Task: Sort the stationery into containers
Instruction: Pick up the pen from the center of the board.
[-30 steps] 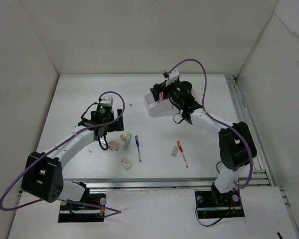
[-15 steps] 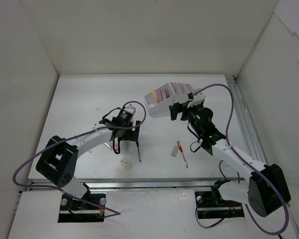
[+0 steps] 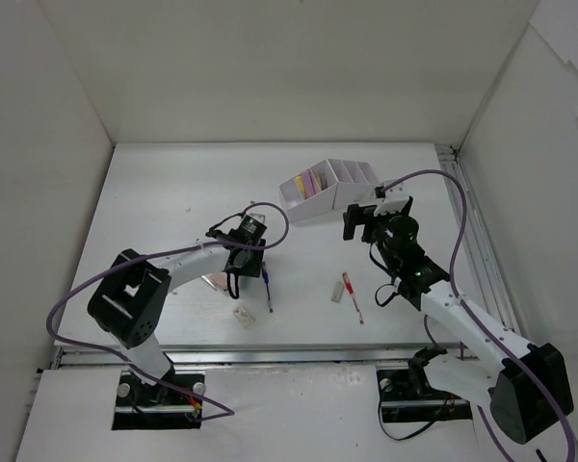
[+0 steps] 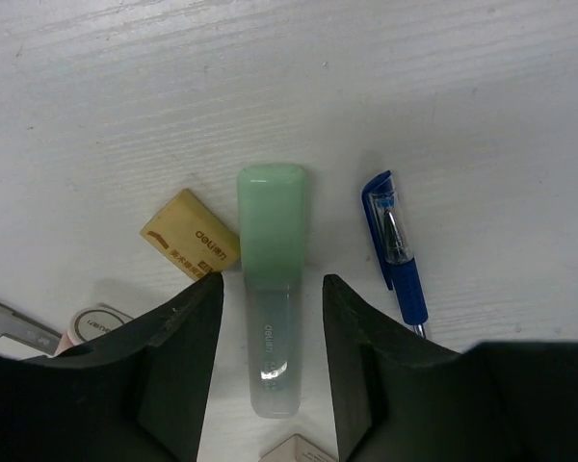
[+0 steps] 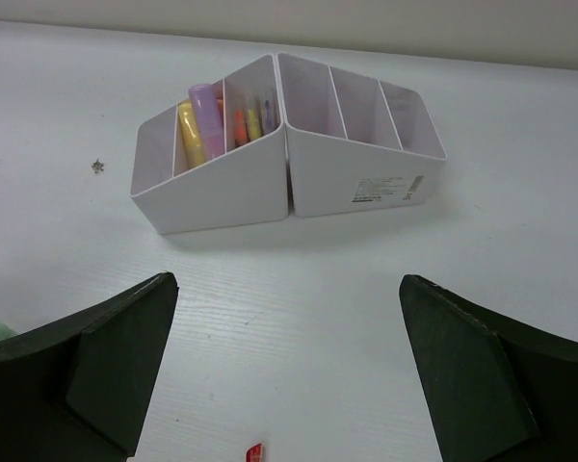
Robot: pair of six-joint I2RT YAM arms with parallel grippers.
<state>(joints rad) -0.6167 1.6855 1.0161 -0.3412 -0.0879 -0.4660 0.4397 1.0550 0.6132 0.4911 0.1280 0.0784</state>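
A green-capped translucent marker [image 4: 270, 231] lies flat on the table between the jaws of my left gripper [image 4: 272, 284], which is open, with a thin gap on each side of the marker. Beside it are a blue pen [image 4: 397, 255] and a tan eraser [image 4: 190, 246]. In the top view the left gripper [image 3: 246, 252] hides the marker. The white organizer [image 3: 328, 190] stands at the back; yellow, lilac and orange markers [image 5: 204, 120] fill its left compartments. My right gripper [image 5: 287, 284] is open and holds nothing in front of the organizer [image 5: 270, 188].
A red pen [image 3: 353, 296] with a pale eraser [image 3: 337, 294] beside it lies near the front. Another eraser [image 3: 243, 315] and the blue pen [image 3: 268, 289] lie by the left arm. Scissors [image 4: 10, 322] and a small pink-and-white item [image 4: 91, 322] sit left of the left jaw.
The left gripper moved right over the green marker and its jaws narrowed around it. The right arm swung back from the organizer toward the front right, still open.
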